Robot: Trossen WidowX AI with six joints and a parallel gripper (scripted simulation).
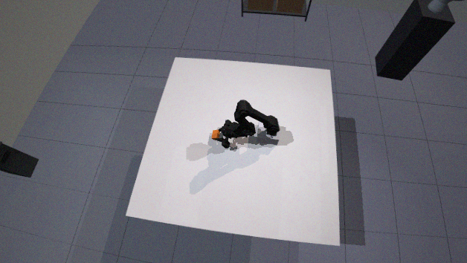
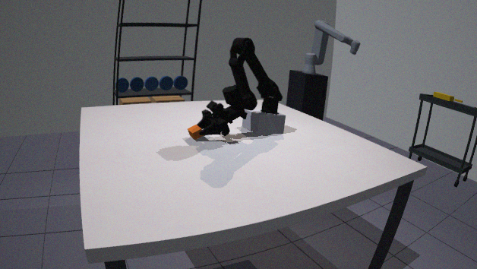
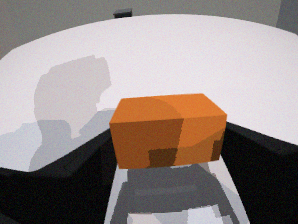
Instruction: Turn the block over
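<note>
The orange block (image 1: 216,134) (image 2: 194,131) (image 3: 160,111) sits between the two black fingers of my gripper (image 1: 218,135) (image 2: 200,129) (image 3: 167,130). The fingers meet its left and right ends in the wrist view, and the gripper is shut on it. The gripper is pitched low, reaching forward. In the exterior view the block looks tilted, with its lower corner at or just above the white table (image 1: 297,208) (image 2: 152,213) (image 3: 210,50); I cannot tell whether it touches. No mark can be told from the shadows on the visible faces. The underside is hidden.
The arm's grey base block (image 2: 267,122) stands on the table behind the gripper. Arm shadows lie around the block. Off the table are a shelf rack (image 2: 156,58), a dark pedestal (image 1: 405,44) (image 2: 307,93) with a grey arm, and a cart (image 2: 440,153).
</note>
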